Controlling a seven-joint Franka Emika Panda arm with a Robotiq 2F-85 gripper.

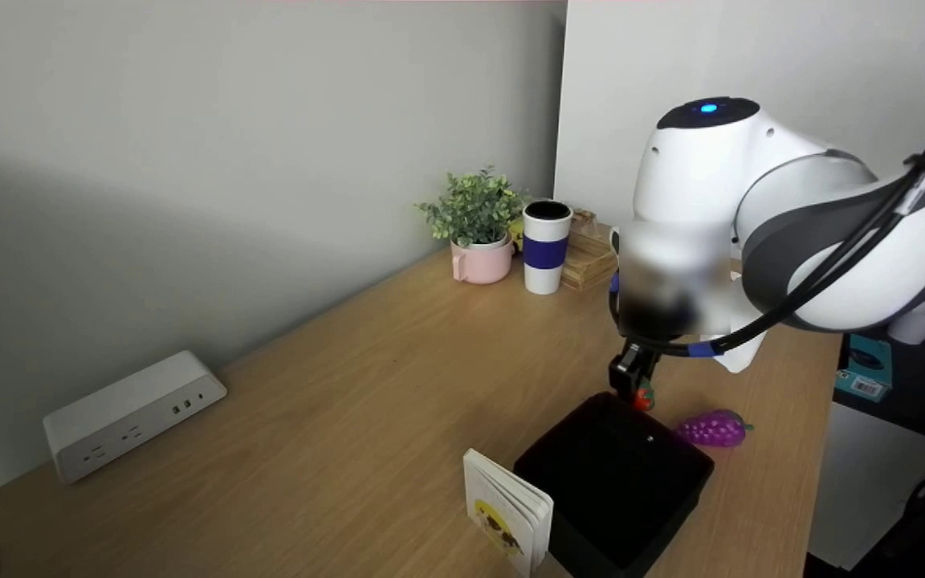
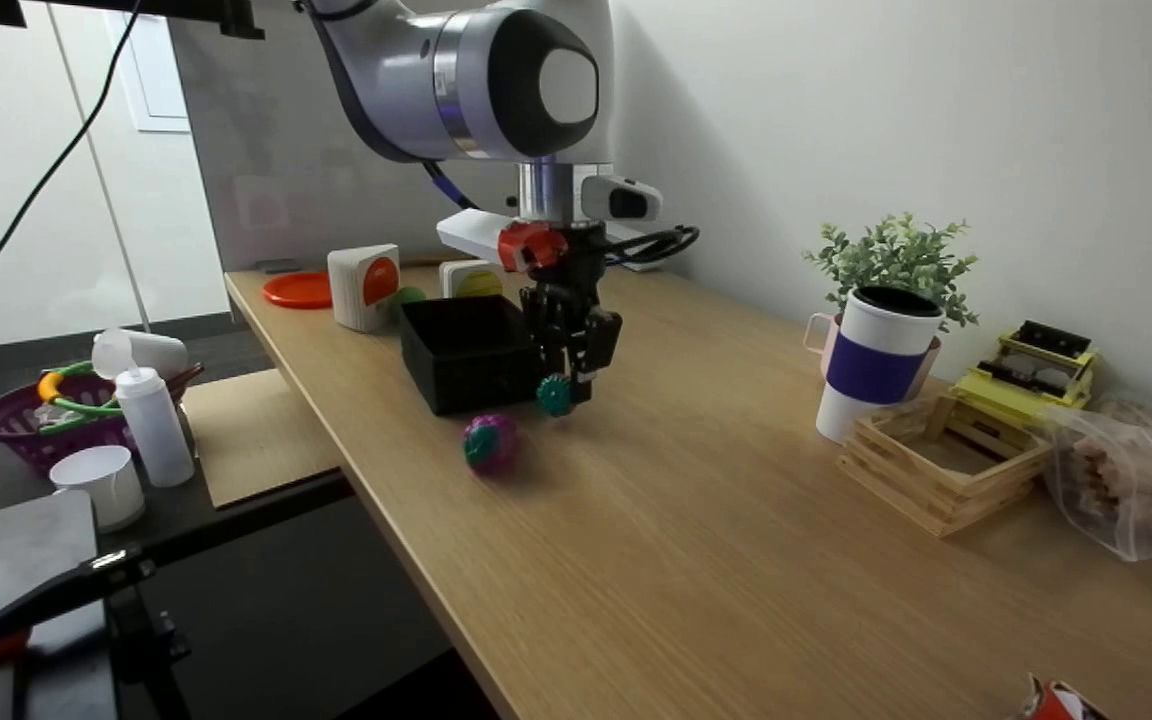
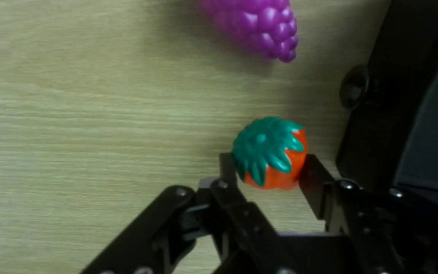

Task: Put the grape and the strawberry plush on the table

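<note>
The gripper [image 3: 269,166] pinches the strawberry [image 3: 270,153] beside a black box [image 2: 491,380], where a drop from too high could roll it into the grape [image 1: 714,429] lying near the outer edge of the tabletop [image 1: 398,409].

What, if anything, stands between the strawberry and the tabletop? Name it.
Nothing visible does. In the wrist view the jaws grip the toy strawberry, with wooden tabletop showing around it; the black box, at right, and the toy grape bunch, at the top, sit beside it, not beneath. Whether it touches the wooden tabletop, I can't tell.
</note>
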